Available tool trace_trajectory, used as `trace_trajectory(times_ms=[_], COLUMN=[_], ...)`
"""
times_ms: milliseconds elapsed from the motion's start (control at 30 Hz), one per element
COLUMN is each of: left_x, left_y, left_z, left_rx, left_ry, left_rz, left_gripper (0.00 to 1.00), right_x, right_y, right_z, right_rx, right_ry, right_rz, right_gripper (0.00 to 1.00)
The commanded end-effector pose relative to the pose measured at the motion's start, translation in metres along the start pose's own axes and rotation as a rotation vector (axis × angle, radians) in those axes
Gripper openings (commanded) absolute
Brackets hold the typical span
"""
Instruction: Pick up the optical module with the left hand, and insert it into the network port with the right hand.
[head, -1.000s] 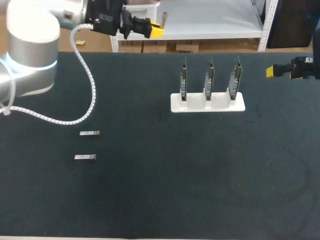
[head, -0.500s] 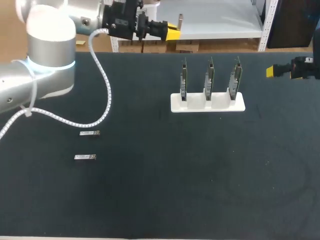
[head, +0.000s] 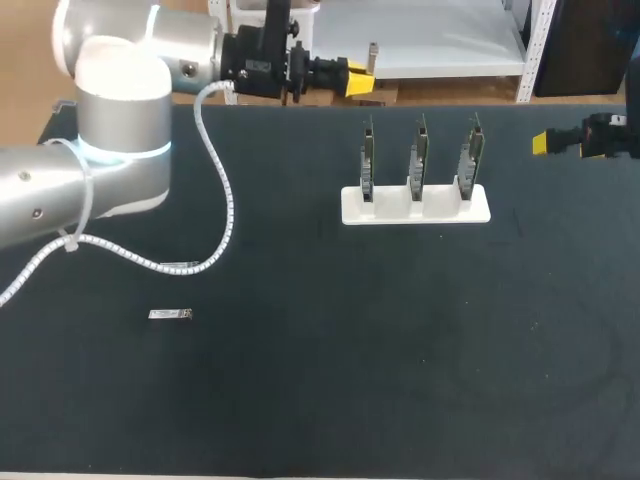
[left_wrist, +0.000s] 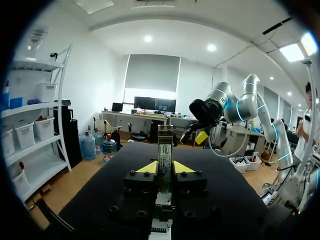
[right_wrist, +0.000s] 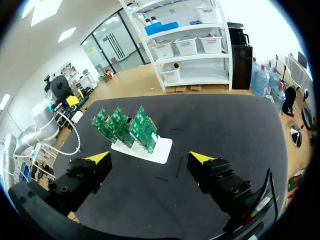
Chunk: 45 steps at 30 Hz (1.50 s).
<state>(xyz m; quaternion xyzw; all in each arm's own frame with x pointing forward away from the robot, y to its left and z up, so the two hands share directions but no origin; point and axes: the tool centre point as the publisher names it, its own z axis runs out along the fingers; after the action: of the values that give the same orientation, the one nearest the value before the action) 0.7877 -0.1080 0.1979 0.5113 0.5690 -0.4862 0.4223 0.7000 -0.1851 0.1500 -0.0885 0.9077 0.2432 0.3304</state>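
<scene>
While our left claw (left_wrist: 165, 167) grips an optical module (left_wrist: 165, 142) over the dark surface's (head: 400, 350) far edge, our right claw (right_wrist: 151, 158) hangs open near the white rack (head: 415, 207) of green boards (right_wrist: 125, 125); a second module (head: 170, 314) lies flat.

**Bright, even light from above, one hot spot**

I see the table (head: 420, 360) lit evenly from overhead. Its dark mat throws back no glare, and shadows on it are faint. My left arm (head: 40, 195) blows out to white on its rounded shell, above a glowing cyan ring (head: 122, 150). The white card stand (head: 415, 206) shows bright.
</scene>
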Motion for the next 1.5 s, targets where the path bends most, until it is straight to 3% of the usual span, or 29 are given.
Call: trace_trajectory(times_ms=[33, 733, 1500], left_x=[0.006, 0.025, 0.035], left_y=[-0.008, -0.01, -0.014], left_z=[-0.001, 0.009, 0.01], left_rx=[-0.012, 0.036, 0.026], left_ry=[-0.012, -0.014, 0.005], left_rz=[-0.001, -0.056, -0.074], left_gripper=[0.0, 0.0, 0.0], right_x=[0.0, 0.0, 0.0], right_y=[0.0, 0.0, 0.0], right_z=[0.0, 0.0, 0.0], right_rx=[0.0, 0.0, 0.0], right_ry=[0.0, 0.0, 0.0], right_rz=[0.0, 0.0, 0.0], right_gripper=[1.0, 1.0, 1.0])
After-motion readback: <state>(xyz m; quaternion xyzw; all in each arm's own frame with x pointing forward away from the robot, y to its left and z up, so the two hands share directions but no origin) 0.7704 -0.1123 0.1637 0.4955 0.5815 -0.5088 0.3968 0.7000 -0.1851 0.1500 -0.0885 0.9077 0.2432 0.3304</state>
